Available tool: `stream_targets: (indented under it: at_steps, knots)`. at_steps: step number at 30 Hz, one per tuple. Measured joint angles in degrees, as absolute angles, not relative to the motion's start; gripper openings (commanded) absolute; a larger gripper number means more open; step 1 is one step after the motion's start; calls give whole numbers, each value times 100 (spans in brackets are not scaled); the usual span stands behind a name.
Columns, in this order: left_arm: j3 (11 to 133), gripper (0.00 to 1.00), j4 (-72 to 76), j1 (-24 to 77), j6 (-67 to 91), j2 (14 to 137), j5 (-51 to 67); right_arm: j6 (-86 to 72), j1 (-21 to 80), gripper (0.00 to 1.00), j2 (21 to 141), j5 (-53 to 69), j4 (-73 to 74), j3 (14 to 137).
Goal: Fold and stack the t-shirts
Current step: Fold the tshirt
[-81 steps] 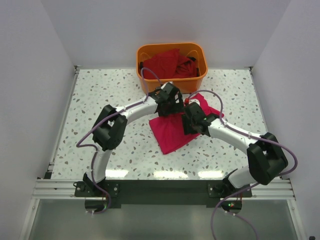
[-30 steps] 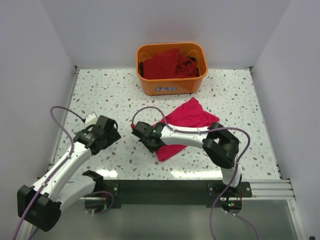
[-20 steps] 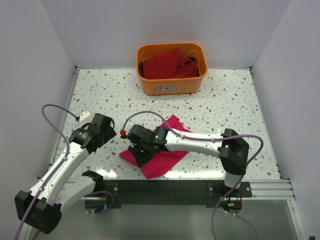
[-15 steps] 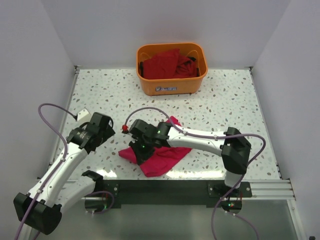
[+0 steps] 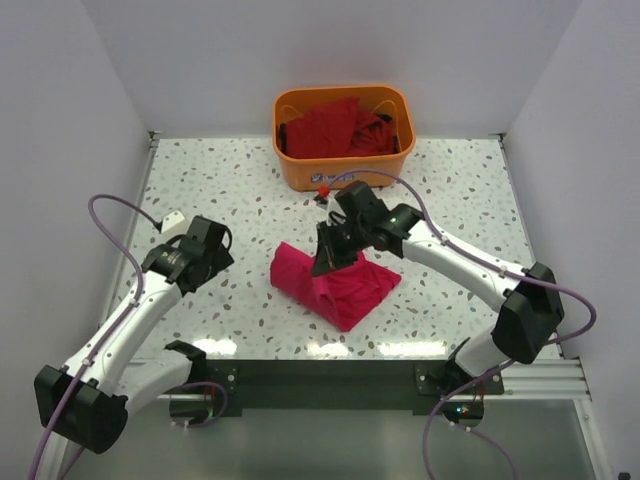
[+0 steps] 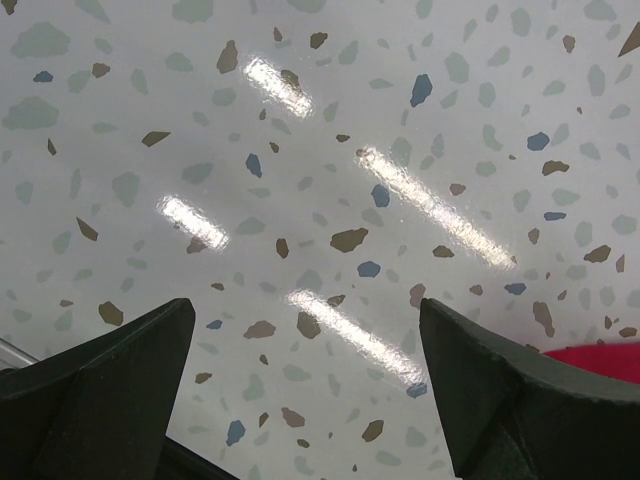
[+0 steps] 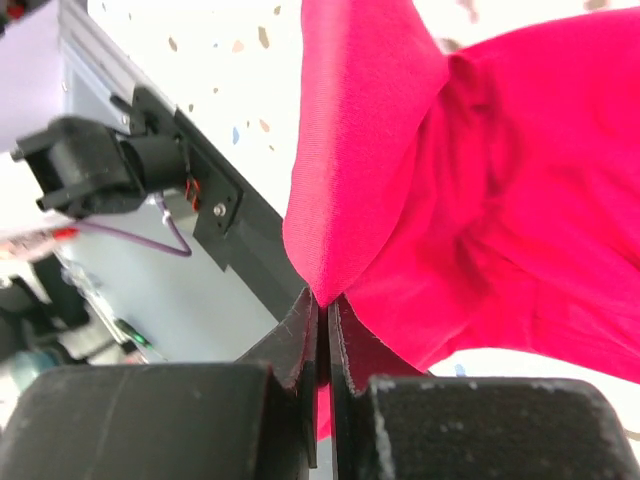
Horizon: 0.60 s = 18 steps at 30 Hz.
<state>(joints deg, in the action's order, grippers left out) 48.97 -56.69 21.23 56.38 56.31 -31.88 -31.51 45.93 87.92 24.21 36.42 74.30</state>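
A bright pinkish-crimson t-shirt [image 5: 340,288] lies bunched in the middle of the table. Its back edge is drawn up into a peak. My right gripper [image 5: 329,257] is shut on that raised fold; in the right wrist view the cloth [image 7: 470,180] hangs from the pinched jaws of the right gripper [image 7: 322,300]. Darker red t-shirts [image 5: 335,126] fill the orange basket [image 5: 343,171] at the back. My left gripper [image 5: 207,252] hovers open over bare table left of the shirt, nothing between its fingers [image 6: 110,390]. A sliver of the crimson shirt [image 6: 600,358] shows at that view's right edge.
The orange basket stands at the back centre, just behind my right wrist. White walls close in the table on the left, right and back. The metal rail [image 5: 330,376] with both arm bases runs along the near edge.
My right gripper, which had dragged the shirt toward the front left, has swung back toward the centre and risen, pulling the cloth up into a peak. The left gripper has stayed open and moved away to the left.
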Motion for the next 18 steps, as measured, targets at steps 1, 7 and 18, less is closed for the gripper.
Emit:
stream_targets:
  at_steps: [1, 7, 18]
  knots:
    - [4897, 100, -5647, 2112, 5625, 5680, -3179, -3153, 4436, 0, 8735, 2486, 3629, 7352]
    - [4897, 100, -5548, 2084, 5553, 5865, -3170, -3094, 3479, 0, 8646, 2700, 3592, 6923]
    - [4897, 100, -5284, 1999, 5441, 6160, -3096, -2580, 1804, 6, 8709, 2967, 3385, 6307]
